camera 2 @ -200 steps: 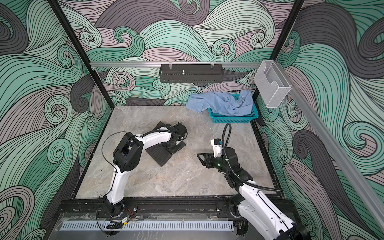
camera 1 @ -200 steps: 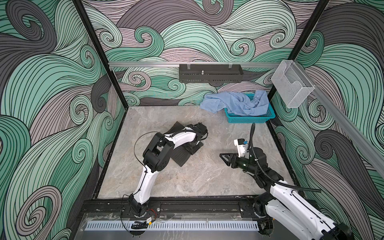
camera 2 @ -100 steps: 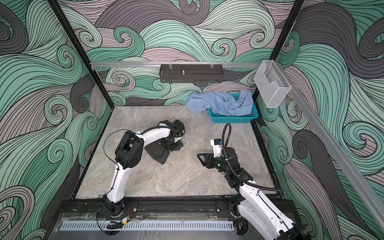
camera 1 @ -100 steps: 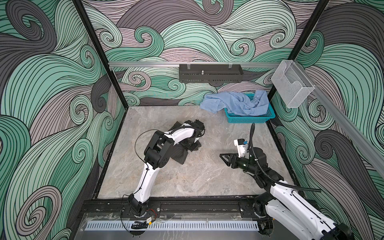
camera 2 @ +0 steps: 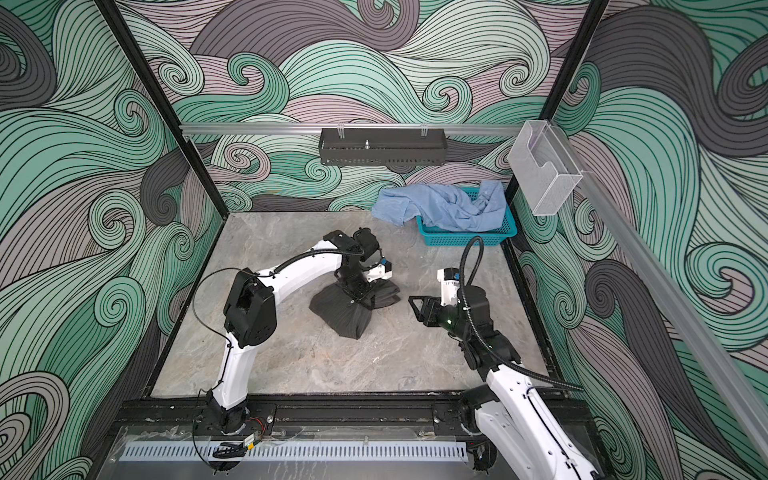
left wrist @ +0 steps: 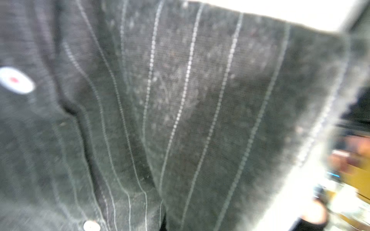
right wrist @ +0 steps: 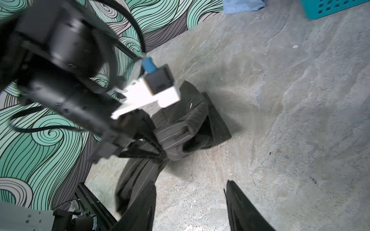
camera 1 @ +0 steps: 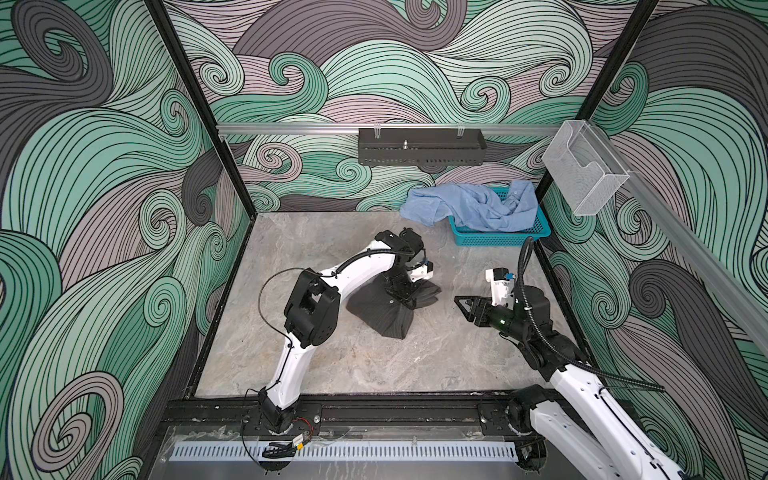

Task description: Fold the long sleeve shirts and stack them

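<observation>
The dark pinstriped long sleeve shirt (camera 1: pixel 382 311) (camera 2: pixel 345 316) lies bunched near the middle of the table. My left gripper (camera 1: pixel 405 297) (camera 2: pixel 359 297) is shut on a fold of it and pulls the cloth up into a peak. In the left wrist view the striped fabric (left wrist: pixel 180 100) fills the frame and hides the jaws. The right wrist view shows the shirt (right wrist: pixel 180 128) pinched by the left gripper (right wrist: pixel 148 144). My right gripper (camera 1: pixel 461 305) (camera 2: pixel 413 305) (right wrist: pixel 190 184) hovers open to the right of the shirt, apart from it, holding nothing. The light blue shirt (camera 1: pixel 469 205) (camera 2: pixel 440 205) lies crumpled over the basket.
A teal perforated basket (camera 1: pixel 498 239) (camera 2: pixel 465 240) (right wrist: pixel 336 8) stands at the back right corner, with the blue shirt spilling over its left rim onto the table. A black rack (camera 1: pixel 419 147) hangs on the back wall and a clear plastic holder (camera 1: pixel 582 174) on the right rail.
My left gripper has pulled the dark shirt up into a peak, bunching the cloth. The right arm has moved a little to the right and toward the back.
</observation>
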